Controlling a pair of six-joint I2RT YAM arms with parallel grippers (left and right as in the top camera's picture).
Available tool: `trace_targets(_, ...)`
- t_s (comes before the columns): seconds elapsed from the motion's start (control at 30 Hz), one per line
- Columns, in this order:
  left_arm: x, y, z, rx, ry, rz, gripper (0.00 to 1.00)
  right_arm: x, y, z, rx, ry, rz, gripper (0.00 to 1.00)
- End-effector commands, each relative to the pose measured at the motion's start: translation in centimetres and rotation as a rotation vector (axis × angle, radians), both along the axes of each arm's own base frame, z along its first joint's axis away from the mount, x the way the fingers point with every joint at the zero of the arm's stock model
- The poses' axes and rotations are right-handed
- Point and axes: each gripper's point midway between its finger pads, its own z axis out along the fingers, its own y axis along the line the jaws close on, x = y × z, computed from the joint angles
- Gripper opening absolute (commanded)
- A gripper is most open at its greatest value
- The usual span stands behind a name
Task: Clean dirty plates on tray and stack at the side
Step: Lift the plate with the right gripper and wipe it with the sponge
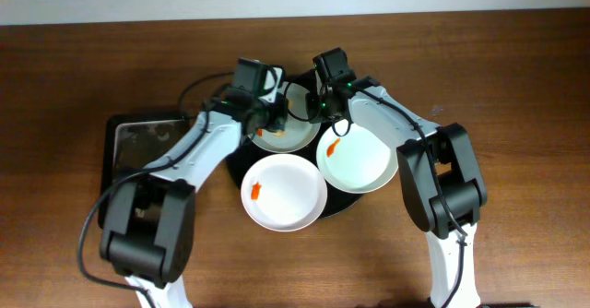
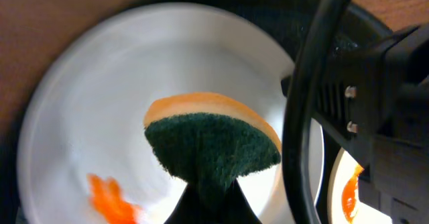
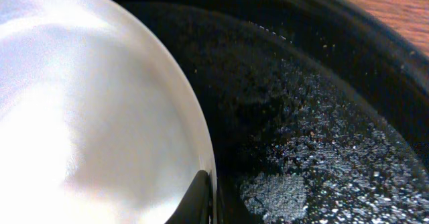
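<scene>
Overhead, at the far left of the wooden table [image 1: 55,114], we see a rectangular black tray [image 1: 138,142], partly covered by the left arm. Moving right, the left claw [image 1: 273,116] hangs over the rear plate [image 1: 293,135]. This is the farthest of the three dirty plates on the round tray [image 1: 350,203].

In the left wrist view we find this claw closed tight on a sponge [image 2: 212,143]. It is pinched at its lower end, with the dark green scouring face toward the camera and the orange foam behind. The sponge sits over the middle of the rear plate [image 2: 120,76]. The orange-red smear [image 2: 110,198] lies down-left of the sponge, apart from it. We cannot tell whether the sponge touches the plate.

Back overhead, the front plate [image 1: 284,192] sits at the tray's near edge, with the front smear [image 1: 257,193] on its left side.

Further right, the right claw [image 1: 320,105] meets the rear plate's right rim. In the right wrist view one dark finger [image 3: 198,200] lies against that white rim [image 3: 100,117], beside the tray's speckled black floor [image 3: 322,137]. We read its jaws as closed, pinching the rim.

Rightmost on the tray lies the right-hand plate [image 1: 359,159], just beside the front plate. The right smear [image 1: 336,146] is near its upper-left rim.
</scene>
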Motion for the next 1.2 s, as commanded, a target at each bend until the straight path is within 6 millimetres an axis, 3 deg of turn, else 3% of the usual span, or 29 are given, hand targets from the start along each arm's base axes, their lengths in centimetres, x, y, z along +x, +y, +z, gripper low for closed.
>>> trace_targets(0.0,0.1,0.3,-2.4,-0.069,0.116,0.208,0.00,0.1,-3.3,0.2,-0.126,0.011,-0.129,0.04)
trace_targets(0.17,0.2,1.5,-3.9,-0.046,0.145,0.314,0.00,-0.5,-3.8,0.2,-0.127,0.051,-0.182,0.04)
trace_targets(0.27,0.9,-0.8,-6.0,-0.139,0.166,0.250,0.00,-0.5,-3.8,0.2,-0.127,0.052,-0.181,0.04)
trace_targets(0.37,1.1,-1.4,-7.7,-0.156,0.177,0.235,0.00,-0.5,-3.7,0.2,-0.126,0.053,-0.173,0.04)
trace_targets(0.47,0.7,1.1,-9.9,-0.061,0.205,0.304,0.00,-0.6,-3.8,0.2,-0.128,0.056,-0.173,0.04)
trace_targets(0.53,0.7,3.6,-10.5,0.050,0.191,0.326,0.00,-0.7,-3.8,0.1,-0.130,0.060,-0.173,0.04)
trace_targets(0.6,0.5,4.8,-10.6,0.089,0.199,0.343,0.00,-0.8,-3.8,0.1,-0.131,0.063,-0.173,0.04)
trace_targets(0.7,0.9,7.3,-9.5,0.237,0.185,0.381,0.00,-0.8,-3.8,0.1,-0.132,0.062,-0.173,0.04)
trace_targets(0.83,2.7,9.2,-5.6,0.367,0.139,0.428,0.00,-0.8,-3.9,0.1,-0.133,0.065,-0.173,0.04)
trace_targets(0.93,3.9,9.0,-2.1,0.372,0.129,0.435,0.00,-0.9,-3.9,0.1,-0.135,0.069,-0.173,0.04)
trace_targets(1.03,3.8,9.0,1.0,0.386,0.153,0.430,0.00,-0.7,-3.9,0.4,-0.133,0.060,-0.175,0.04)
trace_targets(1.17,2.5,7.5,0.4,0.318,0.234,0.376,0.00,0.4,-4.9,3.3,-0.201,-0.022,-0.159,0.04)
